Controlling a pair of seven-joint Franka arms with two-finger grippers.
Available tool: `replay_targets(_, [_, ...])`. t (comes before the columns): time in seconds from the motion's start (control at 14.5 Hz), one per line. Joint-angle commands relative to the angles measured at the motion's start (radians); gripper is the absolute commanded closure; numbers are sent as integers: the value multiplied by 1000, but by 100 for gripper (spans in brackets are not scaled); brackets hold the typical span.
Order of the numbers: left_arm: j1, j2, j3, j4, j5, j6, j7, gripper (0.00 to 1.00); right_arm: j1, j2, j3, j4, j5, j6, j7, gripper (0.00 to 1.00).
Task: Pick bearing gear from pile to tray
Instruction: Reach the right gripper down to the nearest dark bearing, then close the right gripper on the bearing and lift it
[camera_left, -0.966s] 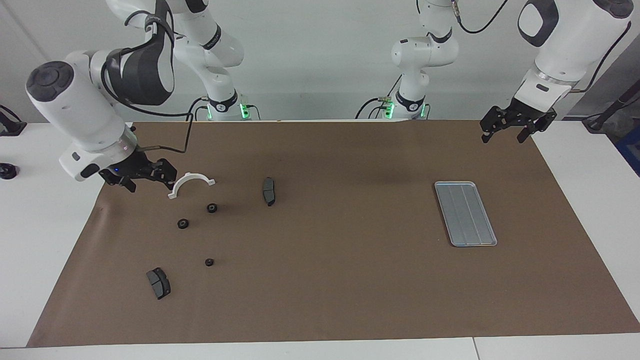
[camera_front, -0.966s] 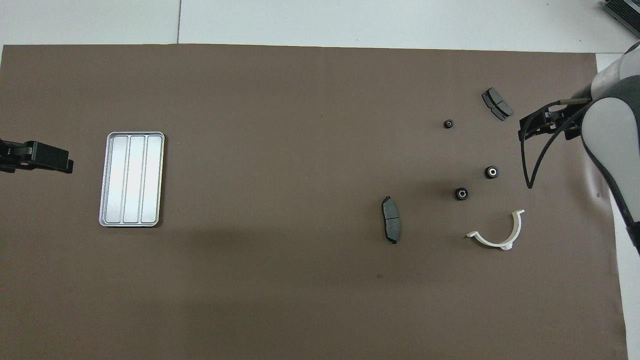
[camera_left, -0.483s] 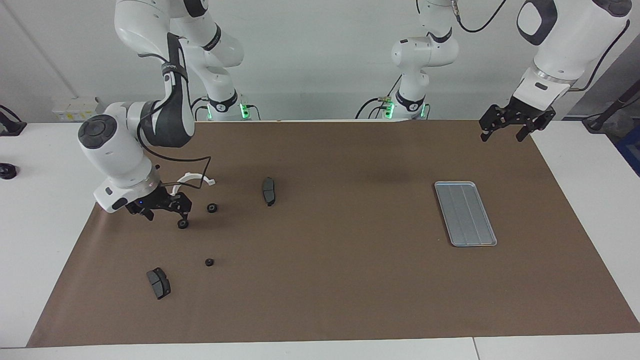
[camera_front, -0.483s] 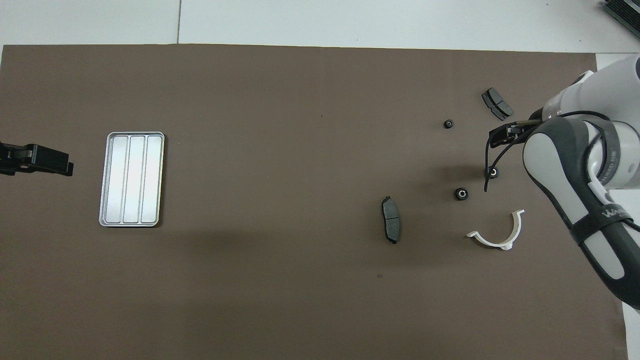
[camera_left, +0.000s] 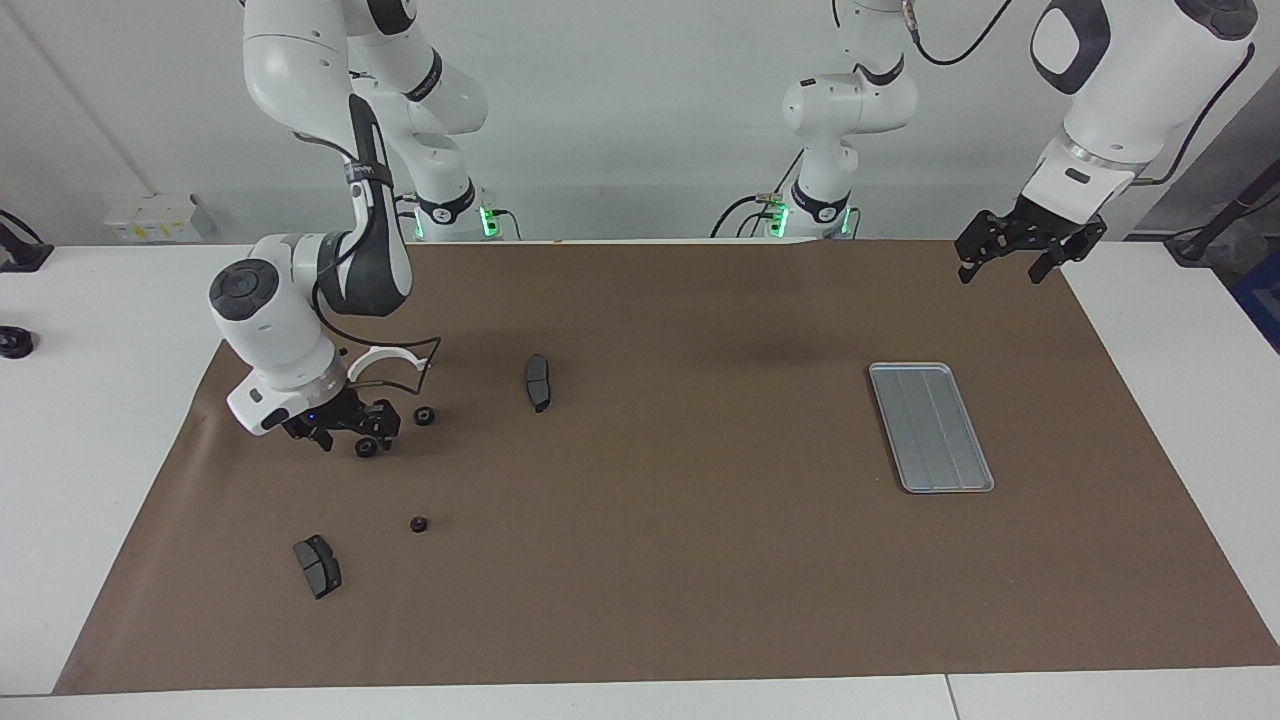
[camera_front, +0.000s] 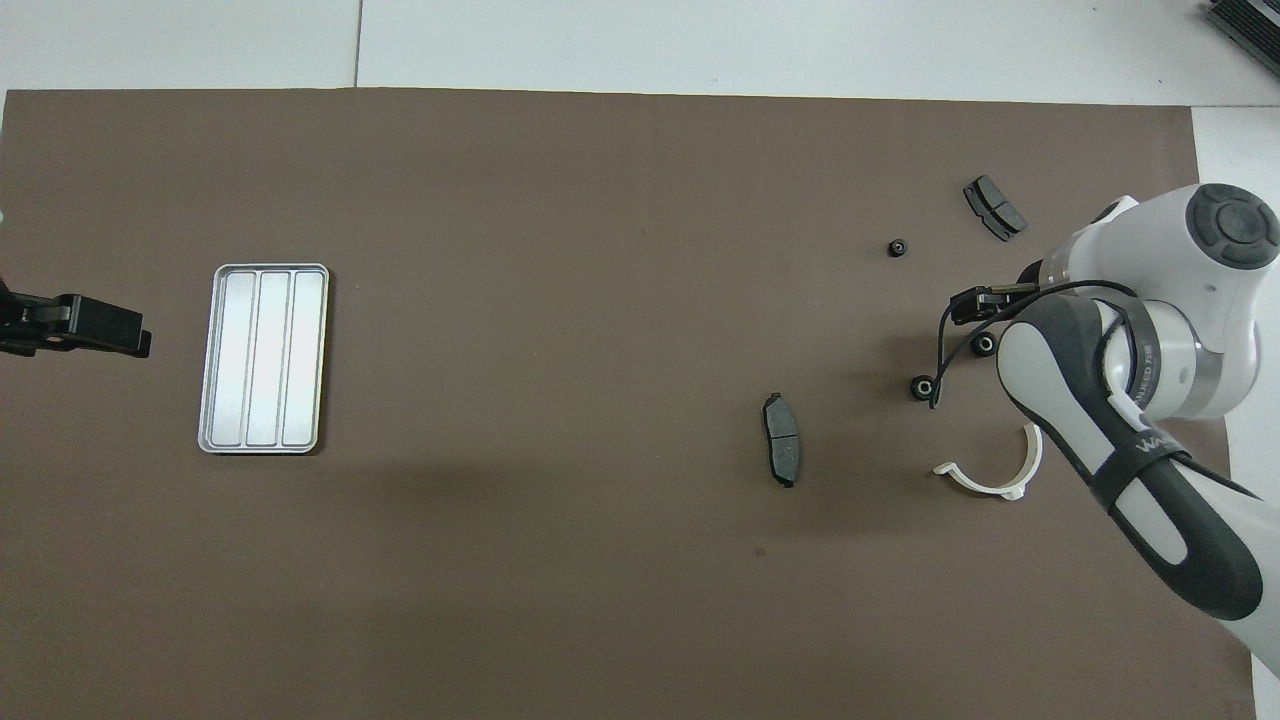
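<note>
Facing view: I count three black gears (camera_left: 366, 447), two brake pads (camera_left: 538, 382), one white bracket (camera_left: 385, 357), one tray (camera_left: 930, 427) toward my left arm's end. My right gripper (camera_left: 345, 428) hangs spread beside one gear; my left gripper (camera_left: 1015, 245) waits, spread. No readable writing.

My right gripper (camera_left: 345, 428) hangs low over a black gear (camera_left: 366, 447) near the right arm's end of the mat (camera_left: 640, 560). My left gripper (camera_left: 1012, 250) waits above the mat's edge, tray (camera_left: 930, 427) nearby.
</note>
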Motion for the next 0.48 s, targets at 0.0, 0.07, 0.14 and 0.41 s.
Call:
replay_targets(0.0, [-5, -28, 0, -33, 12, 23, -1, 0, 0, 2, 1, -56, -25, 76, 25, 9])
replay_targets(0.07, [-5, -30, -1, -33, 12, 24, -1, 0, 0, 22, 1, -59, -28, 104, 24, 9])
replay_targets(0.14, [-5, -30, -1, -35, 12, 24, 6, 0, -1, 35, 1, -59, -28, 121, 22, 9])
replay_targets(0.41, [-5, -30, -1, -39, 10, 39, 0, 0, -13, 49, 1, -59, -57, 138, 17, 10])
